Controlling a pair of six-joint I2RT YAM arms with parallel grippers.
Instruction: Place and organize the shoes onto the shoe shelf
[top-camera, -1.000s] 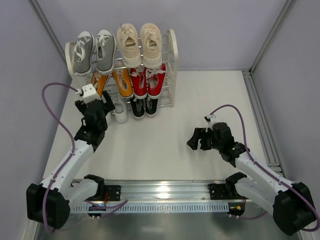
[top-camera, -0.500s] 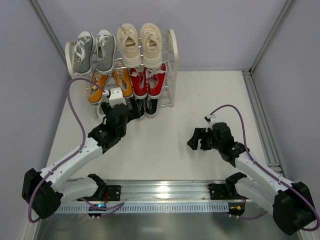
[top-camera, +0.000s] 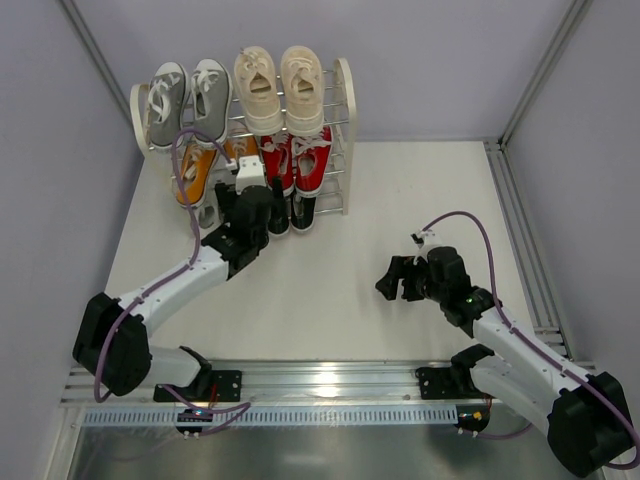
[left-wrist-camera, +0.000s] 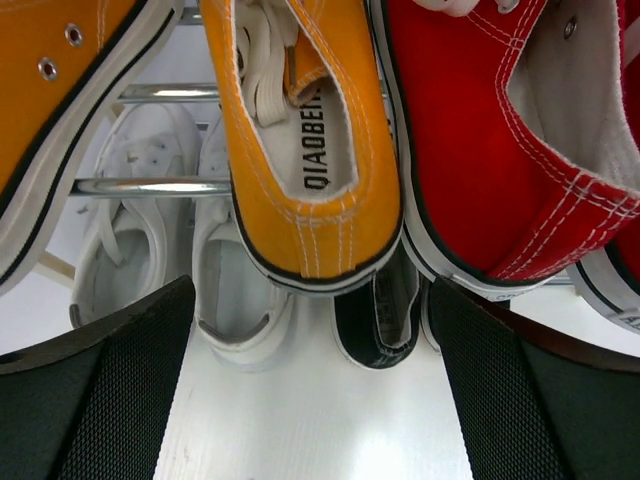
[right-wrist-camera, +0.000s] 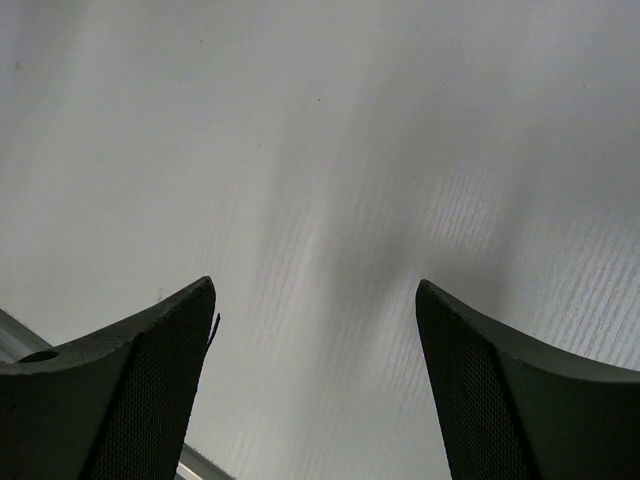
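Shoe shelf (top-camera: 343, 130) faces the outstretched left hand (top-camera: 258, 200), open and empty, whose wrist view shows white shoes (left-wrist-camera: 235, 300) mostly hidden from above; right hand (top-camera: 395, 280) hangs open.

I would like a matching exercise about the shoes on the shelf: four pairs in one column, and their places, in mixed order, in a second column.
Shoes
1. grey shoes
2. beige shoes
3. red shoes
4. white shoes

Places on the shoe shelf, seen from the top view
A. bottom tier, left
B. top tier, left
C. middle tier, right
D. top tier, right

Pairs: 1-B, 2-D, 3-C, 4-A
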